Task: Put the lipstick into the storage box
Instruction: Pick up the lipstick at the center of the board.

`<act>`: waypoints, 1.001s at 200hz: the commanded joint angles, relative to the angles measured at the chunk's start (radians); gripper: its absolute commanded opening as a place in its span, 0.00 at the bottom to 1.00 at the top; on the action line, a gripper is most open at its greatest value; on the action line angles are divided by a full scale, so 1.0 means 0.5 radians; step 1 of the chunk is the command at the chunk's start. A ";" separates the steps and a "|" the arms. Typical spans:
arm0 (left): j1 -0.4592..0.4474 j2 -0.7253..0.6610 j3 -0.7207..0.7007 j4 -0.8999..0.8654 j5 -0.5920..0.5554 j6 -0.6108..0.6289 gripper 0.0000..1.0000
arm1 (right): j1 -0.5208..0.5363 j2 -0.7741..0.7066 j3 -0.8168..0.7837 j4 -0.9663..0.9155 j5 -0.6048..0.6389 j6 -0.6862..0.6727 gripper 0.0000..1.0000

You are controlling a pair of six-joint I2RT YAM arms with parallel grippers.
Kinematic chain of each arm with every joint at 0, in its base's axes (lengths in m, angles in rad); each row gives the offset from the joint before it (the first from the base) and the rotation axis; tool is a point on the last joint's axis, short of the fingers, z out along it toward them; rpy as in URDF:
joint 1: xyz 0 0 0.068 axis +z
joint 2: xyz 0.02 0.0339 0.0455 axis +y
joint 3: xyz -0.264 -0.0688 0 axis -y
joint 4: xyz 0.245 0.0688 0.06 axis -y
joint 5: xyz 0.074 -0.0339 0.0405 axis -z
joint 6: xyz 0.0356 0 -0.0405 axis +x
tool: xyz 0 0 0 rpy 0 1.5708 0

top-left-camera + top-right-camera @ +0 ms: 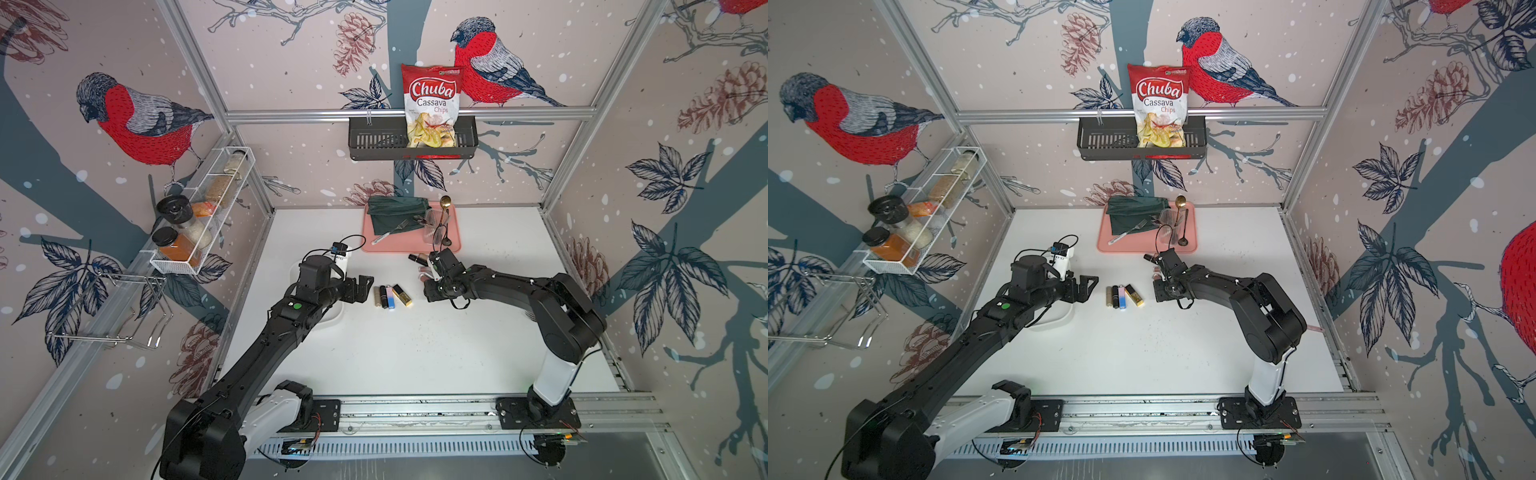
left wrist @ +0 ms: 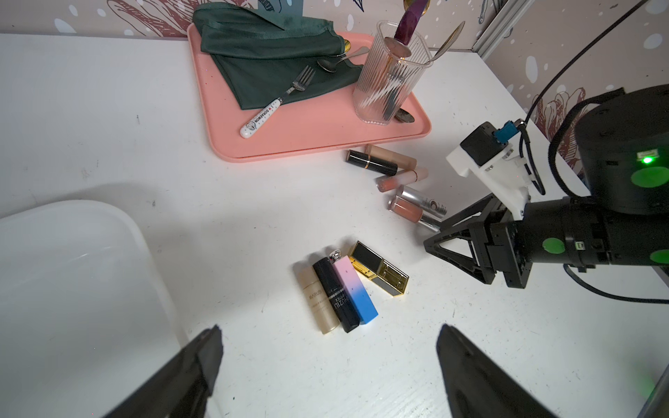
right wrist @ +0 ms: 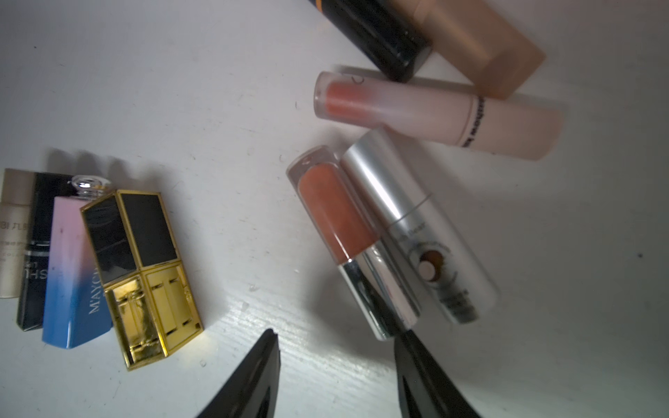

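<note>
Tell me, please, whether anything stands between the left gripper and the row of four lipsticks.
Nothing visible does: the open left gripper is well above the table and short of the row of four lipsticks, with only open air between.

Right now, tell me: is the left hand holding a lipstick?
No, the left hand is wide open and grips nothing, with the four lipsticks lying on the table.

The white table [image 1: 415, 353] carries a pink tray [image 2: 307, 137], the storage box [image 2: 72, 271] and seemingly nine lipsticks [image 2: 335, 293].
</note>
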 commanded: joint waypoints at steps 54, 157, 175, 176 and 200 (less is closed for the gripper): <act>0.017 0.019 0.023 -0.012 0.001 0.018 0.96 | -0.033 0.085 0.080 -0.065 0.187 -0.021 0.61; 0.029 0.031 0.029 -0.021 0.014 0.019 0.96 | 0.103 0.211 0.216 -0.065 0.149 -0.037 0.59; 0.029 0.031 0.028 -0.021 0.014 0.017 0.96 | 0.102 0.222 0.217 -0.061 0.155 -0.029 0.58; 0.031 0.031 0.028 -0.021 0.014 0.017 0.96 | 0.102 0.221 0.216 -0.061 0.155 -0.031 0.58; 0.031 0.034 0.024 -0.021 0.017 0.015 0.96 | 0.093 0.241 0.228 -0.064 0.196 -0.021 0.58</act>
